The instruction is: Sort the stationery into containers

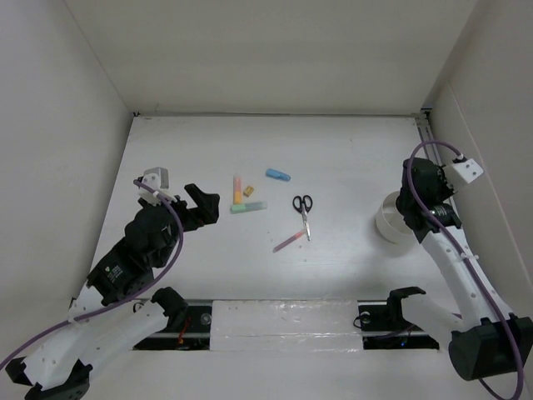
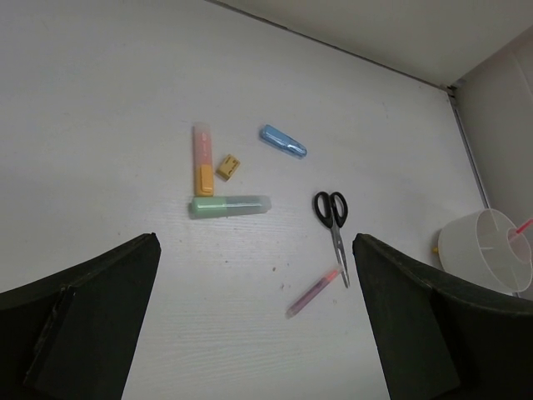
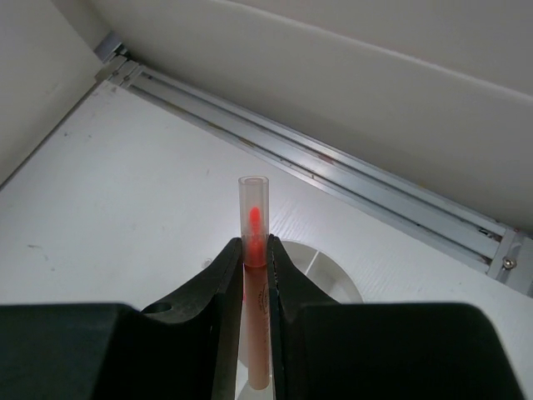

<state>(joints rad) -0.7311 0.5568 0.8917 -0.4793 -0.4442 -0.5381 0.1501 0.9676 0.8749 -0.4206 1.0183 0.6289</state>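
Note:
My right gripper [image 3: 255, 250] is shut on a thin pink pen [image 3: 253, 208], held over the white divided cup [image 3: 333, 279] at the table's right [image 1: 390, 218]. From the left wrist view the pen [image 2: 520, 227] pokes up at the cup [image 2: 487, 250]. Mid-table lie black-handled scissors [image 1: 303, 212], a second pink pen [image 1: 290, 242], a mint-green marker [image 1: 249, 207], a yellow-orange marker [image 1: 237, 185], a tiny yellow piece [image 1: 246, 193] and a light-blue marker [image 1: 278, 175]. My left gripper [image 1: 202, 207] hovers open to their left, holding nothing.
White walls close the table in at the left, back and right. A metal rail [image 3: 350, 179] runs along the right wall behind the cup. Both arm bases sit on a strip along the near edge [image 1: 283, 321].

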